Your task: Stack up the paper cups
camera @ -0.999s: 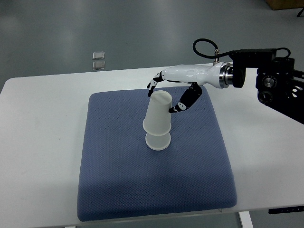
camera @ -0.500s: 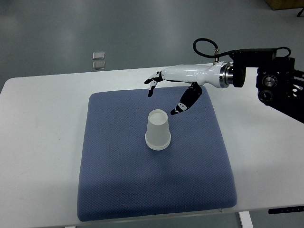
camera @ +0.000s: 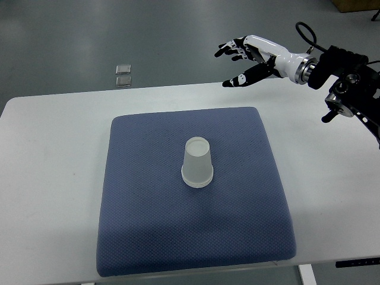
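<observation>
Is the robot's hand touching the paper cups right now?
Apart. The top view shows the right hand open above the table's far edge, with bare blue mat between it and the stacked paper cups.

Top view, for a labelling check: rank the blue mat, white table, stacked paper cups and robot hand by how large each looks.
1. White table, largest.
2. Blue mat.
3. Right hand; the open hand is raised nearer the camera.
4. Stacked paper cups, smallest.
</observation>
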Robot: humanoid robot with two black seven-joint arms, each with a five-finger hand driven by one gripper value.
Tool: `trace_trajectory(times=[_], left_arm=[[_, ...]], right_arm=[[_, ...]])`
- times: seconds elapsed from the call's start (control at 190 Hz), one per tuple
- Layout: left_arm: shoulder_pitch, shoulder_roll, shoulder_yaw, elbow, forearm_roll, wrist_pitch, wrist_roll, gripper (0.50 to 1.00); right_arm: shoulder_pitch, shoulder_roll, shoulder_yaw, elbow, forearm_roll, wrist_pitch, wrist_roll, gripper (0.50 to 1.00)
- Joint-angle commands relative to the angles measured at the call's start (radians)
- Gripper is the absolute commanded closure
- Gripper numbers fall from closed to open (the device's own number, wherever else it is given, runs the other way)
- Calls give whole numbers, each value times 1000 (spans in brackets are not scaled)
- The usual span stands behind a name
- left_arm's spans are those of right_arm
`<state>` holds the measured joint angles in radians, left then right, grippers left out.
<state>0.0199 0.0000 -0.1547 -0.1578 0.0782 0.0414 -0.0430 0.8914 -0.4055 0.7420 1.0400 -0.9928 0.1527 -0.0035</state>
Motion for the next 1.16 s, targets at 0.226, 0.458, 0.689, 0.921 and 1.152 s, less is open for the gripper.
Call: trace_trajectory(times=[0.226, 0.458, 0.689, 0.921, 1.152], left_arm=[[0, 0, 0, 0, 0, 0, 0, 500], [0, 0, 0, 0, 0, 0, 0, 500], [0, 0, 0, 0, 0, 0, 0, 500], [0, 0, 0, 1, 0, 0, 0, 500], [0, 0, 0, 0, 0, 0, 0, 500]], right_arm=[[-94, 91, 115, -176, 307, -245, -4, 601], [-124, 146, 207, -201, 480, -331, -3, 597], [-161, 203, 307, -201, 490, -335, 8, 585], [-180, 235, 309, -199, 488, -334, 8, 585], [-207, 254, 310, -198, 484, -334, 10, 585]])
